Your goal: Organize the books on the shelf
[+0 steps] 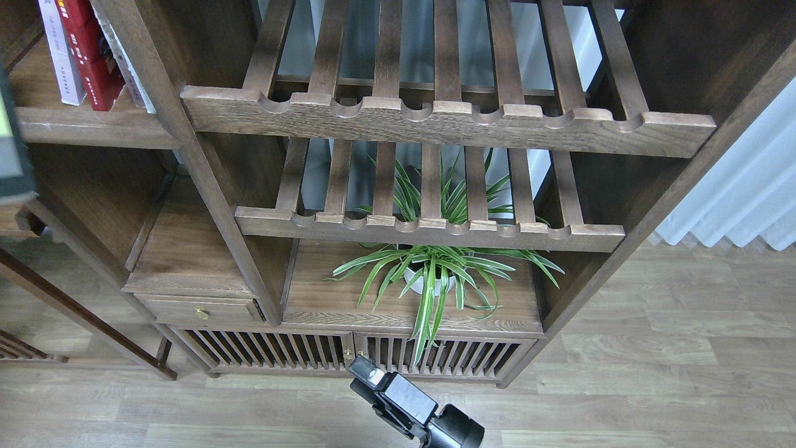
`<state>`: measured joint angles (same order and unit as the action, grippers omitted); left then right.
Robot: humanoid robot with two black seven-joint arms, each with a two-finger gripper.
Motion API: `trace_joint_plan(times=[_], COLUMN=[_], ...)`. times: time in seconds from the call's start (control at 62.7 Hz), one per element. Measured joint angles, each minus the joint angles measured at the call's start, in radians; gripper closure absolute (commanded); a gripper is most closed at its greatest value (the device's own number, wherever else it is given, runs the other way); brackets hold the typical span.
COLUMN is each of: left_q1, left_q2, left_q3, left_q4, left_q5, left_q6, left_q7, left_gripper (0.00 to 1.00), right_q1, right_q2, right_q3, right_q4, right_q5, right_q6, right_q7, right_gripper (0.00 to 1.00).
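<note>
The solid dark-brown shelf (pixel 93 127) is at the upper left. A pale white book (pixel 59 56) and a red book (pixel 90 56) stand upright on it, with another pale book (pixel 127 68) leaning beside them against the post. Only a sliver of the black-and-lime-green book (pixel 9 146) shows at the far left edge, in front of the shelf's front edge. My left gripper is out of view. My right gripper (pixel 367 373) is low at the bottom centre, dark and seen from the side, away from the books.
Two slatted racks with scalloped rails (pixel 435 118) fill the middle. A potted spider plant (pixel 429 274) stands on the low cabinet top below them. A small drawer with a brass knob (pixel 201 313) sits at lower left. A white curtain (pixel 746 186) hangs at right.
</note>
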<state>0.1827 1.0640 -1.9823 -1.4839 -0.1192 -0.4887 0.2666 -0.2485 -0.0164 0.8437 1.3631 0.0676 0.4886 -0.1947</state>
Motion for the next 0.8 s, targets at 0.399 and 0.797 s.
trace_joint_plan(times=[0.399, 0.797], left_q1=[-0.405, -0.833], left_q2=[-0.015, -0.045], left_q3=[0.009, 0.39], left_q4=[0.11, 0.255], left_q5=[0.428, 0.529], left_q6=[0.0, 0.0], left_q7=[0.016, 0.036], left_gripper=[0.92, 0.92], right_q1=[-0.003, -0.003], right_q2=[0.005, 0.012], right_q3=[-0.001, -0.003], right_q4=[-0.005, -0.005], right_q5=[0.0, -0.002], right_q6=[0.0, 0.0], right_q7=[-0.001, -0.002], right_gripper=[0.01, 0.01])
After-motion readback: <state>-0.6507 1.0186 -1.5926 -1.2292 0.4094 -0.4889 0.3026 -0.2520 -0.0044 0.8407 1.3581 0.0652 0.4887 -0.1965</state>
